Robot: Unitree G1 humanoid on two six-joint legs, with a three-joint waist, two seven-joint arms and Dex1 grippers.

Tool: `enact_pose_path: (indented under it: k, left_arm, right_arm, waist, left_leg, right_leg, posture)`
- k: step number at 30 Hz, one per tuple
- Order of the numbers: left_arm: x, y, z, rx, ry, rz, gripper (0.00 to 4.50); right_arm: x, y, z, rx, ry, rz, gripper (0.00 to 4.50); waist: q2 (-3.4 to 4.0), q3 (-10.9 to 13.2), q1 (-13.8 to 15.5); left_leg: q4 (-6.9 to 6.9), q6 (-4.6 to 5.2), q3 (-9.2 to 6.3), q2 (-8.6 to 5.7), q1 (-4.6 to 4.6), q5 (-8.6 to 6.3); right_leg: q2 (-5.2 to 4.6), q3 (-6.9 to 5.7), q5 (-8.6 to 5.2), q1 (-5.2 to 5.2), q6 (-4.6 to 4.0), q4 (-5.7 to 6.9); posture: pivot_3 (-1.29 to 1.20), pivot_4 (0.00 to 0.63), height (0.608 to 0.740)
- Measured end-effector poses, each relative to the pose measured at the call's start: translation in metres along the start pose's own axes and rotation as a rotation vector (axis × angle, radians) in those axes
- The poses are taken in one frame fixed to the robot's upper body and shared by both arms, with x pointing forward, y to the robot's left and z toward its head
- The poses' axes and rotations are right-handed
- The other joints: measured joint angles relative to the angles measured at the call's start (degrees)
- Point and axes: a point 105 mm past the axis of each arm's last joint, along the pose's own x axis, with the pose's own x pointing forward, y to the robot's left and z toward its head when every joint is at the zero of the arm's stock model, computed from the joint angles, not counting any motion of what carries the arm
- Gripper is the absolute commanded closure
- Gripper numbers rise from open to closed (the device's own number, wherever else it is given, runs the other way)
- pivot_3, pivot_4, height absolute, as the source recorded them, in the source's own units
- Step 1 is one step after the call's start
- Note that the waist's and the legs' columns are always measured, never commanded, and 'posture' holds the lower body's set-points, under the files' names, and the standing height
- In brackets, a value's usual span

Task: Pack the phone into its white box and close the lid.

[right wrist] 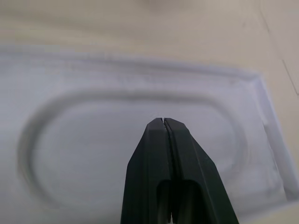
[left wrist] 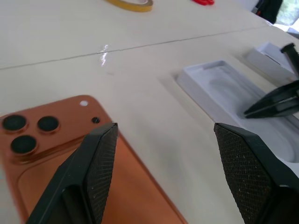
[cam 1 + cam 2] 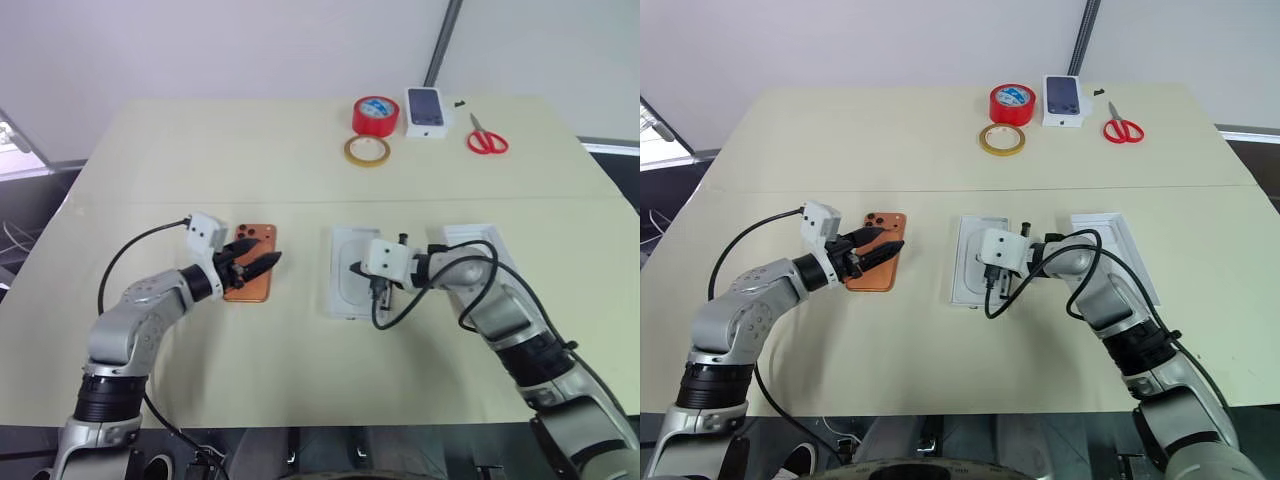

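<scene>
The orange phone [image 3: 256, 285] lies back up on the table, its camera lenses [image 2: 24, 133] at the far corner. Just above it, my left gripper [image 3: 266, 259] stands open, one finger [image 2: 96, 163] over the phone's edge and the other past it. The white box, with an oval recess [image 3: 345, 250] in its floor, lies mid-table. My right gripper [image 1: 162, 120] is shut and empty, its tips just above the recess. An all-white tray, the lid [image 3: 478, 236], rests right of the box, partly hidden by my right arm.
At the far side stand a red tape roll [image 3: 375, 115], a yellow tape ring [image 3: 367, 151], a small white box printed with a dark phone [image 3: 425, 110] and red scissors [image 3: 487, 137]. Cables loop off both wrists.
</scene>
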Motion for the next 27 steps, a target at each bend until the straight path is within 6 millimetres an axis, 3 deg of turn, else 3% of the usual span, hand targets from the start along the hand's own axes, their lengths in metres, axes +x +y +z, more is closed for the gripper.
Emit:
enact_pose_path:
  k: [4,7,15,19,27]
  left_arm:
    - [-0.015,0.019,0.011,-0.196,-0.002,0.018,1.04]
    - [-0.027,0.035,0.027,-0.325,-0.002,0.049,1.04]
    - [-0.029,0.052,0.008,-0.498,0.151,0.119,1.04]
    - [-0.026,0.045,0.001,-0.479,0.222,0.069,1.04]
    - [-0.024,0.044,-0.004,-0.514,0.274,0.027,1.04]
  right_arm:
    - [0.013,-0.023,0.05,0.009,-0.176,-0.074,4.47]
    - [0.028,-0.025,0.065,0.042,-0.226,-0.068,4.47]
    - [0.086,0.014,0.052,-0.104,-0.054,0.085,4.47]
    - [0.093,0.025,0.037,-0.126,0.029,0.162,4.47]
    - [0.098,0.027,0.039,-0.11,0.031,0.19,4.47]
  waist:
    - [-0.05,0.03,0.0]
    - [-0.07,0.03,0.19]
    - [-0.11,0.06,-0.03]
    - [-0.11,0.05,-0.08]
    - [-0.04,-0.05,-0.12]
  left_leg:
    - [-0.01,-0.1,-0.02,0.0,-0.04,0.06]
    - [0.01,-0.12,-0.02,-0.02,-0.04,0.08]
    - [0.04,-0.48,-0.02,-0.11,-0.08,0.28]
    - [0.03,-0.49,-0.02,-0.11,-0.08,0.29]
    - [0.01,-0.54,-0.04,-0.11,0.04,0.31]
  right_leg:
    - [0.04,-0.02,0.0,-0.12,0.0,0.16]
    - [0.04,-0.03,0.0,-0.12,0.01,0.18]
    - [0.01,-0.02,0.0,-0.21,0.01,0.26]
    - [0.01,-0.02,0.0,-0.22,0.01,0.27]
    - [0.01,-0.01,0.0,-0.15,0.0,0.33]
  posture:
    - [0.0,0.15,0.74]
    - [0.0,0.15,0.74]
    - [0.0,0.15,0.74]
    - [0.0,0.15,0.74]
    - [0.0,0.15,0.74]
